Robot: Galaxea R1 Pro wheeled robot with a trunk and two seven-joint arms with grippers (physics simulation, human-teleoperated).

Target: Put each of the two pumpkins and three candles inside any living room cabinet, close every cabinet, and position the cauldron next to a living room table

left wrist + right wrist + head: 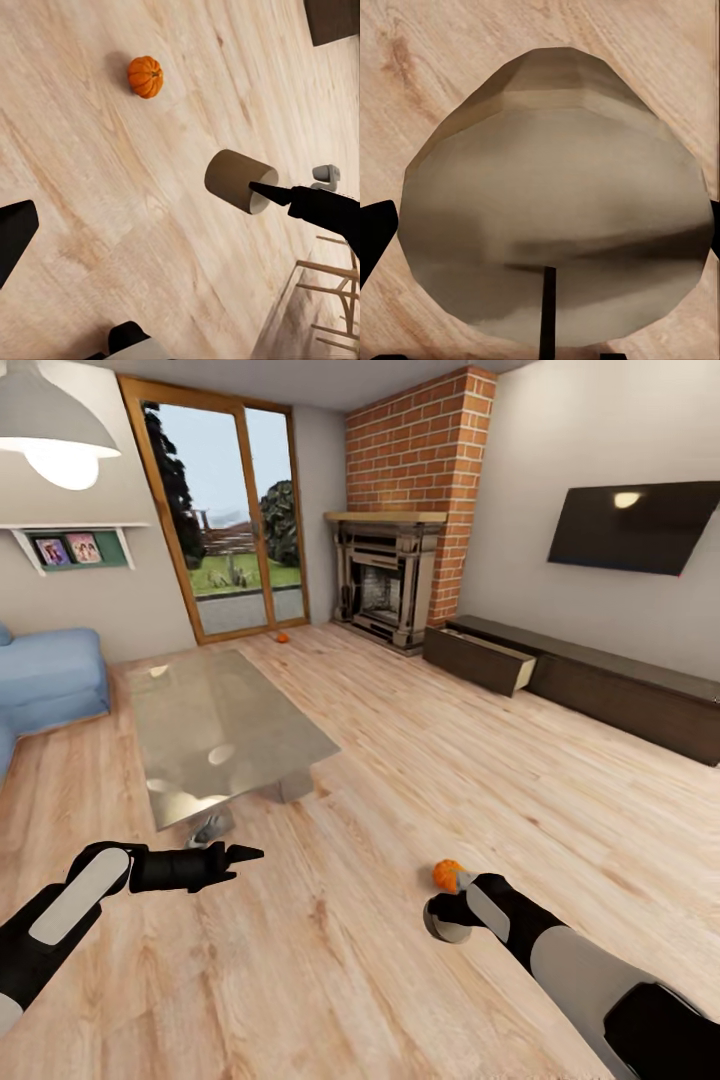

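Orange and ribbed, one pumpkin [447, 874] sits on the pale wood floor [400, 780] in the lower centre of the head view, just beside the right gripper [447, 915]. The left wrist view shows the same pumpkin [145, 76] standing apart from the candle [236, 180]. The right gripper is closed around that candle, a tan cylinder with a dark wick. In the right wrist view the candle [555, 187] spans the whole gap, with a black fingertip at either edge of the frame. In the head view the candle [443, 928] appears as a pale round end at the gripper. The left gripper [245, 852] hangs at lower left, pointing toward the right arm and holding nothing. Its one visible finger [15, 240] sits at the far edge of the left wrist view, so the jaws stand wide. A second pumpkin [282, 637] lies on the floor in the upper centre, near the glass door [225, 510]. The cabinet [620, 685], long, low and dark brown, runs along the wall at right below the television [635, 525]. Its end drawer [480, 660], nearest the brick fireplace [385, 585], is pulled out. A glass coffee table [220, 730] stands left of centre, with a blue sofa [50, 680] at the left edge. A small grey object [210, 828] lies by the table's near edge; what it is cannot be told.
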